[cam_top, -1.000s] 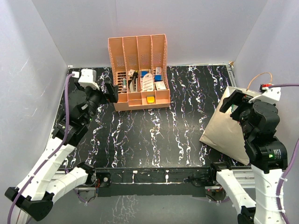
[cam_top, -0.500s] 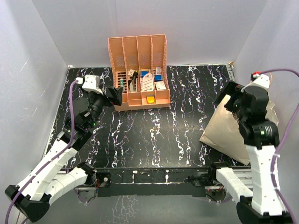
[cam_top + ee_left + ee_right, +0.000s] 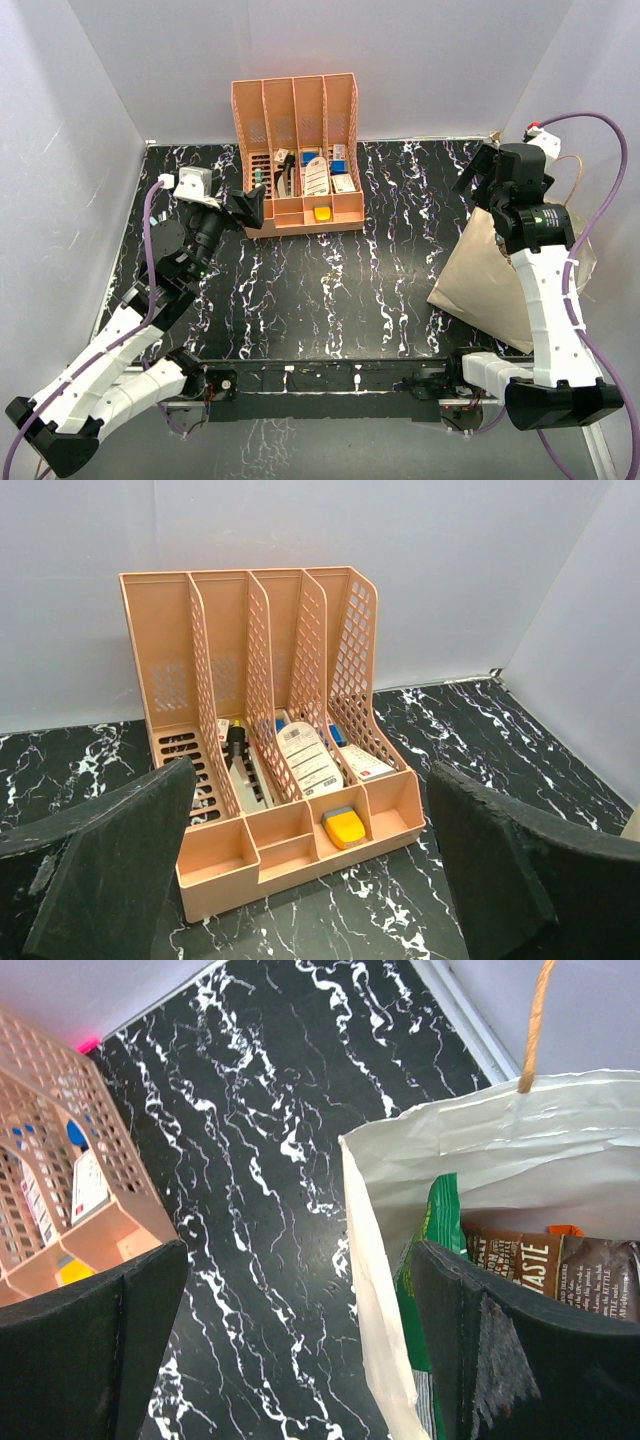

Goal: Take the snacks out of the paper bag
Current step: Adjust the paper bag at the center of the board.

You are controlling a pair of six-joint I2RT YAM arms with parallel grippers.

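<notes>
Snacks sit inside the large tan kraft paper bag (image 3: 492, 285), which leans at the right edge of the black white-veined marble table (image 3: 350, 290), its mouth turned up toward the right arm. From the right wrist, the bag's pale creased rim (image 3: 480, 1125) frames a green foil packet (image 3: 432, 1250) standing against the near wall, a brown printed packet (image 3: 512, 1262) beside it and an orange sliver (image 3: 565, 1230) behind (the rest is hidden by the dark finger). A thin brown cord handle (image 3: 535, 1020) rises from the far rim. The right gripper (image 3: 483, 182) hangs above the mouth, fingers spread wide with nothing between them; in its own view (image 3: 300, 1350) one finger lies over the bag and the other over bare table, the bag's near wall running between them. Well apart, at the back of the table, stands the peach plastic slotted organizer (image 3: 298, 150), holding small boxes and a yellow block (image 3: 345, 827) in a front tray. The left gripper (image 3: 247, 206) is just beside its left corner, pointed at it, also spread wide and holding nothing (image 3: 310, 865).
</notes>
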